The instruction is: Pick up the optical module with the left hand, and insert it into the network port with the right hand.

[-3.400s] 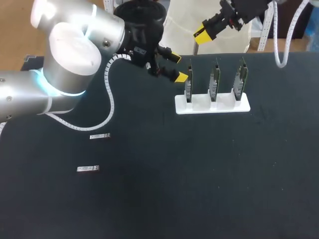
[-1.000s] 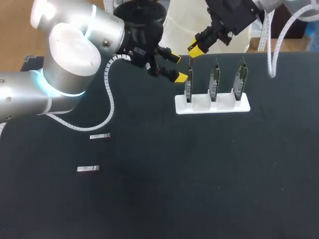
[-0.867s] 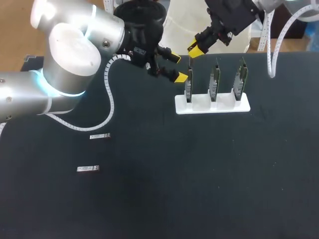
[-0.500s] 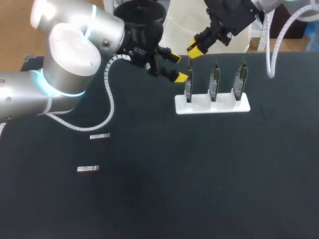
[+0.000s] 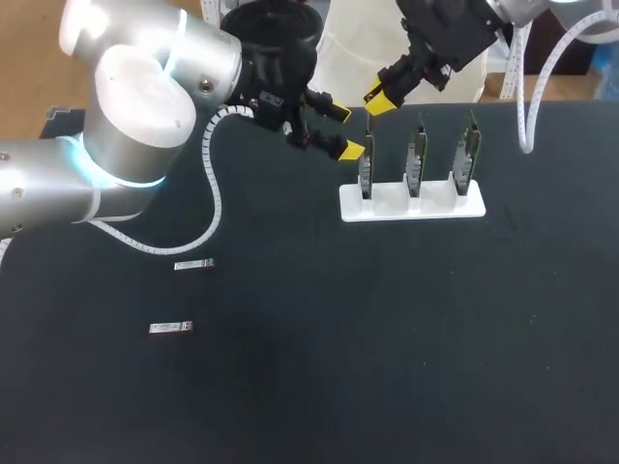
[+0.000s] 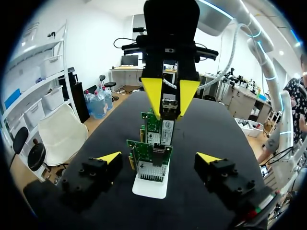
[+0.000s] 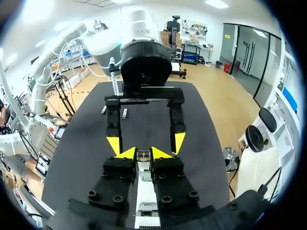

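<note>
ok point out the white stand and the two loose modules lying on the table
white stand (image 5: 391, 210): head view, bare front of its base.
farther loose module (image 5: 193, 264): head view, middle of its body.
nearer loose module (image 5: 170, 329): head view, middle of its body.

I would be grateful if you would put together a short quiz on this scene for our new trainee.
1. Multiple choice: how many optical modules lie loose on the table? A one, B two, C four.
2. True or false: the left gripper has its jaws shut.
3. Short answer: what does the right gripper hold between its jaws?
Key: 1 B; 2 false, they stand open; 3 an optical module.
</note>
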Tool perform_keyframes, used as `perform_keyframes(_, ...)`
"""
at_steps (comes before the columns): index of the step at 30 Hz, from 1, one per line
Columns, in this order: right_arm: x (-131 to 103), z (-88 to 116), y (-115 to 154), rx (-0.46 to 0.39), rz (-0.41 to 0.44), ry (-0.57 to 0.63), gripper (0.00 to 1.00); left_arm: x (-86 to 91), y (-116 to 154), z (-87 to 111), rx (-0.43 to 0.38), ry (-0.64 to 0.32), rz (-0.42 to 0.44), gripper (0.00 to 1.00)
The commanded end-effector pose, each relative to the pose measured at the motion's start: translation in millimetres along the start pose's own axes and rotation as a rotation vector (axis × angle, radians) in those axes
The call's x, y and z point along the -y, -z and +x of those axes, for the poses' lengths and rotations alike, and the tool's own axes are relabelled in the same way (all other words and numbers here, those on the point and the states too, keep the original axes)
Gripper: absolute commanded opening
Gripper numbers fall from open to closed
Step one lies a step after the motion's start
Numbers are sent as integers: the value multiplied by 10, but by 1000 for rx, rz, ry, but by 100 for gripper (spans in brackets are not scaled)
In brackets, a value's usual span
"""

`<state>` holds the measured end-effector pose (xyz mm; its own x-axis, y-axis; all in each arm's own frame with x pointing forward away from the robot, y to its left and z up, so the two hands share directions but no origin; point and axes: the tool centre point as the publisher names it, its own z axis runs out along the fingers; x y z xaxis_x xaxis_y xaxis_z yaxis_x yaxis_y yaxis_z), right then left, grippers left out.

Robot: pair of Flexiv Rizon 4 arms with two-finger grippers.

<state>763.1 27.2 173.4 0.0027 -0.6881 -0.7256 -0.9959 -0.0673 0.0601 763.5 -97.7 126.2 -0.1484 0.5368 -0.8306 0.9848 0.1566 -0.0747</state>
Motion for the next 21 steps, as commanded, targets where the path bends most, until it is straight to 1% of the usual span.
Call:
perform_keyframes(1, 27, 13, -9, 1, -5, 0, 0, -9, -6, -10, -6, 1, 2, 100)
perform_keyframes(21, 82, -4, -27, 7, 2, 0, 0, -9, -6, -10, -6, 1, 2, 100)
